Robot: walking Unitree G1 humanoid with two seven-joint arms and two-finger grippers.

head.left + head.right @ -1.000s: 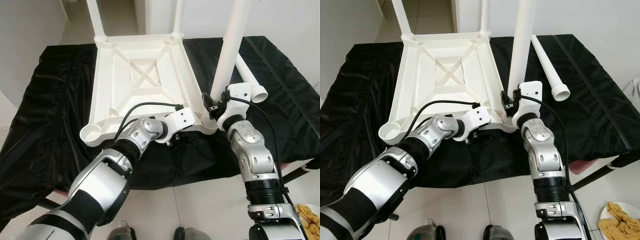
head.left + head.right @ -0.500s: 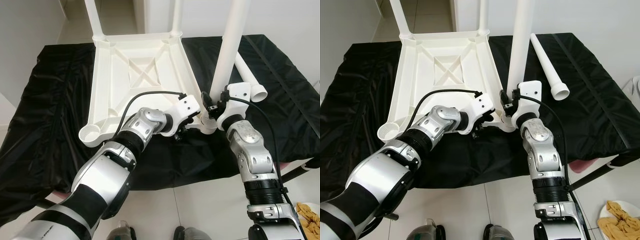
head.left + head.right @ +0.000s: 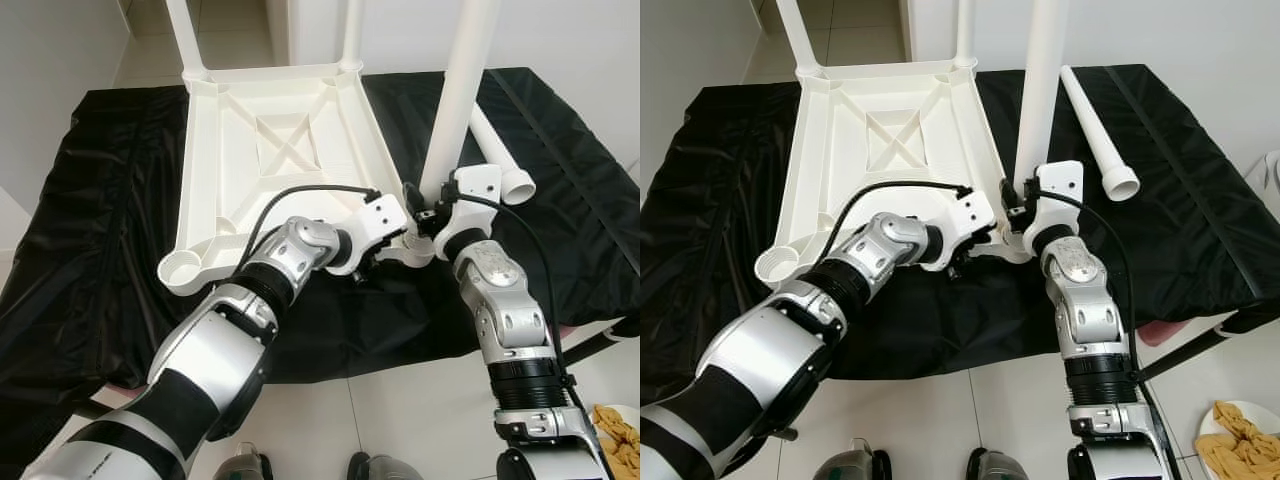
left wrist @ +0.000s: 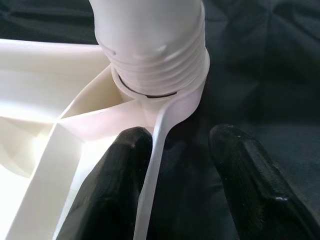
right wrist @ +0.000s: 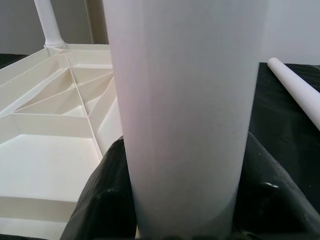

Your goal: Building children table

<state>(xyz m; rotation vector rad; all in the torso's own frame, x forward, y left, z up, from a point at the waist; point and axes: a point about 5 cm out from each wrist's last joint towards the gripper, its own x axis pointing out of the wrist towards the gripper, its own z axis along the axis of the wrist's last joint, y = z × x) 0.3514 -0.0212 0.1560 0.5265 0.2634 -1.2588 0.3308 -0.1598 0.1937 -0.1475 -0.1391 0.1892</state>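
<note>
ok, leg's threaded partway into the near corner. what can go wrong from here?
1. The upright leg shows threads above the corner socket; a tilt by the right gripper could cross-thread it.
2. The left gripper only straddles the tabletop's thin rim; torque might spin the top on the black cloth.
3. The loose leg lies close by and could be knocked.
</note>
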